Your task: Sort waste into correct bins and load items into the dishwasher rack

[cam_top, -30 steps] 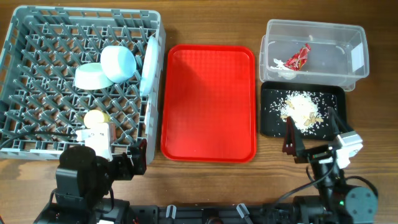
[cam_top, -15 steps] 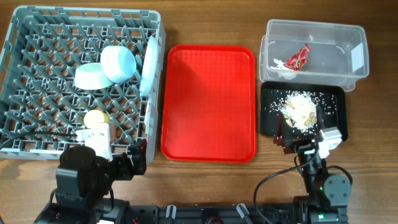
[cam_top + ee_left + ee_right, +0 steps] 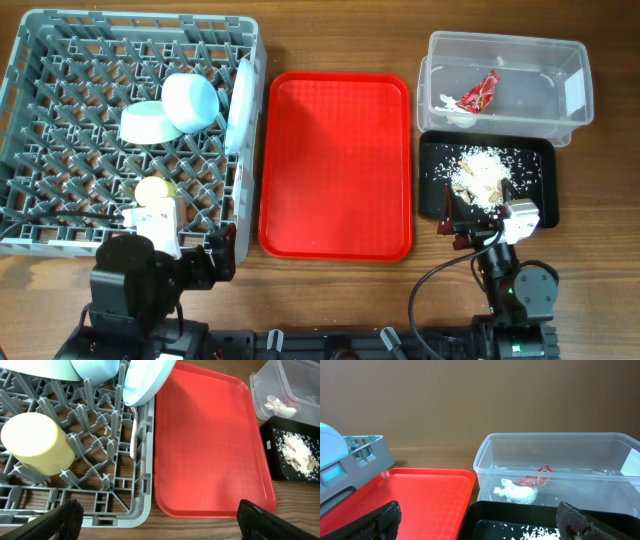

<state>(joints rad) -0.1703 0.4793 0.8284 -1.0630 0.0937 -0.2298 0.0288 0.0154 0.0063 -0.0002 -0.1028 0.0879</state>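
Grippers both hang spread and empty, left gripper (image 3: 161, 522) and right gripper (image 3: 480, 525) flanking the red tray (image 3: 335, 160). Dishes (image 3: 190, 100) sit in the rack (image 3: 60, 200) left of it; rice (image 3: 485, 172) lies right, where the right gripper's low swing could scatter it.

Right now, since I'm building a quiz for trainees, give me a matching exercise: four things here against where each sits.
Things:
1. wrapper
2. rice
3. cup
4. red tray

Places:
A. in the rack
B. between rack and tub
C. in the black tray
D. in the tub

Pairs: 1-D, 2-C, 3-A, 4-B.
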